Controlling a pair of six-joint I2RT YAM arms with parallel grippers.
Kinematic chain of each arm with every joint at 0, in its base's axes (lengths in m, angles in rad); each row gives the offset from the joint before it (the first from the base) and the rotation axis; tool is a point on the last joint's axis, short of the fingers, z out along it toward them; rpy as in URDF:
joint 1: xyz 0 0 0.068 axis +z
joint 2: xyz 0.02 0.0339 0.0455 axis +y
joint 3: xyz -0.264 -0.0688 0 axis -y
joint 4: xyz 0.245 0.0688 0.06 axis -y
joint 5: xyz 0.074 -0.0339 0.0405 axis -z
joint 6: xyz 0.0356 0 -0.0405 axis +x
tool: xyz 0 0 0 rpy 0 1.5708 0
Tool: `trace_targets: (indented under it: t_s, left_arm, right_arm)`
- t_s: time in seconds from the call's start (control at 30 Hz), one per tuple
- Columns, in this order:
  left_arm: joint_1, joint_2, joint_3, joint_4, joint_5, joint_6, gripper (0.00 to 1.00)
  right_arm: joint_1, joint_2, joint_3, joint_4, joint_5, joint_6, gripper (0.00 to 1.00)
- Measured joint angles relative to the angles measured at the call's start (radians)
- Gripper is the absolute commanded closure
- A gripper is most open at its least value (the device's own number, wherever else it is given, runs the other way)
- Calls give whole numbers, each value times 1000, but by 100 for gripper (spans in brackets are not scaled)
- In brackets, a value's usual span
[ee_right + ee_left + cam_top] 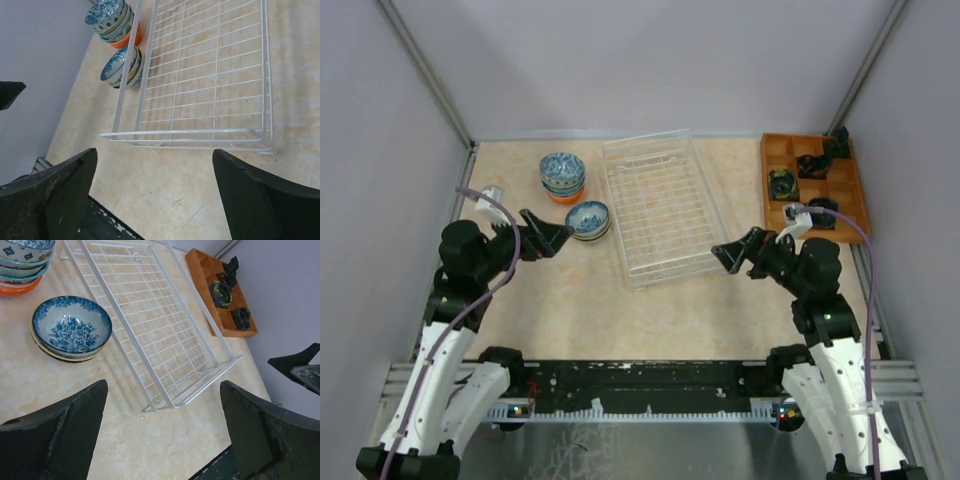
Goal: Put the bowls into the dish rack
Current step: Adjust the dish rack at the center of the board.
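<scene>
Fingers (60, 435) of the left hand (552, 236) are standing spread wide, gripping nothing, hovering over the surface (620, 320) near the bowls. These are sitting on the surface in a taller stack (563, 176) with an orange one at the bottom, and a shorter stack (588, 220) just beside the left wall of the dish rack (616, 215). Right of the rack, the right hand (730, 252) is likewise hanging open and holding nothing, while an orange wooden tray (847, 185) carrying dark items (782, 184) is resting at the far right.
</scene>
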Motion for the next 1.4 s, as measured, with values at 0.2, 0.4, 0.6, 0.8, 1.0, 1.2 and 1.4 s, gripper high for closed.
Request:
trace_targets:
  t_s: [0.2, 0.4, 0.6, 0.8, 1.0, 1.2, 1.4]
  left_arm:
    - [0, -18, -44, 6, -9, 0, 1]
    - [0, 46, -34, 0, -19, 2, 1]
    - [0, 143, -30, -11, -59, 5, 1]
    - [0, 291, 24, -16, -109, 6, 1]
    - [-10, 428, 63, -16, -173, 8, 1]
    - [-31, 481, 70, -16, -218, 10, 1]
    - [-78, 485, 80, -15, -261, 10, 1]
  right_arm:
    - [0, 6, 4, -15, -8, -9, 1]
    - [0, 26, 14, -45, 28, -29, 1]
    - [0, 140, 76, -93, 80, -29, 1]
    - [0, 298, 130, -92, 109, -32, 1]
    - [0, 466, 235, -88, 213, -55, 3]
    - [24, 606, 341, -92, 389, -111, 9]
    - [52, 747, 426, -93, 494, -172, 13]
